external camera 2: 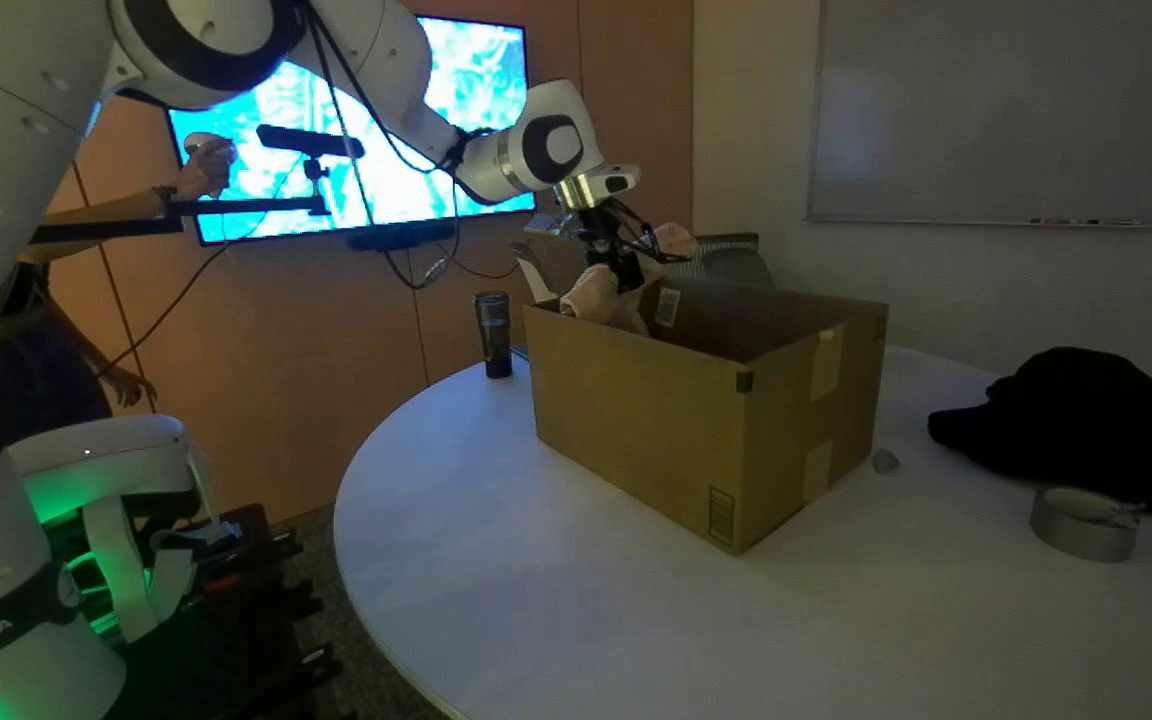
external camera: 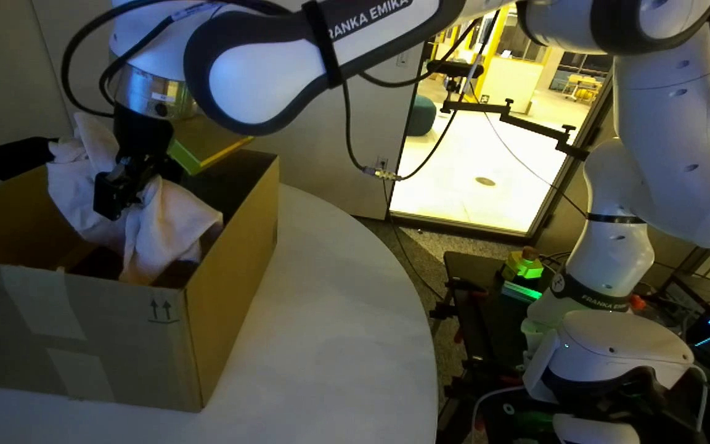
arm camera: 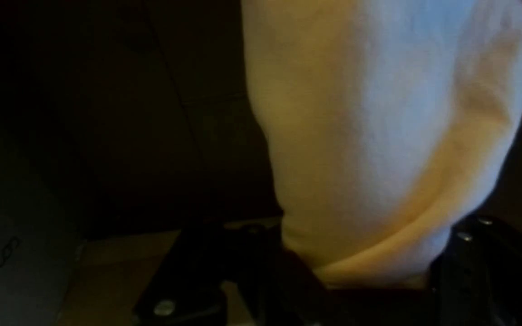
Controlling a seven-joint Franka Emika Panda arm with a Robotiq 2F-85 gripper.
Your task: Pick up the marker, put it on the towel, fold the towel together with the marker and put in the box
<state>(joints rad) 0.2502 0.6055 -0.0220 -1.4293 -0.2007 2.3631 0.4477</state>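
Note:
The towel [external camera: 170, 222] is a pale, pinkish-white bunched cloth. My gripper [external camera: 122, 194] is shut on it, and its ends hang on both sides of the fingers. In an exterior view, the towel's lower part hangs inside the open cardboard box [external camera: 232, 290]. In an exterior view, the towel [external camera 2: 591, 296] and the gripper [external camera 2: 624, 268] are at the rim of the box [external camera 2: 636, 420]. In the wrist view, the towel [arm camera: 369, 149] fills the space between the dark fingers [arm camera: 360, 276]. The marker is out of sight; the inside of the towel is hidden.
The box stands on a round white table [external camera 2: 536, 580]. A dark tumbler [external camera 2: 495, 335] stands behind it. A grey tape roll [external camera 2: 1084, 525], a black cloth [external camera 2: 1076, 415] and a small crumpled piece [external camera 2: 884, 461] lie beside the box. A chair [external camera 2: 731, 262] is behind the table.

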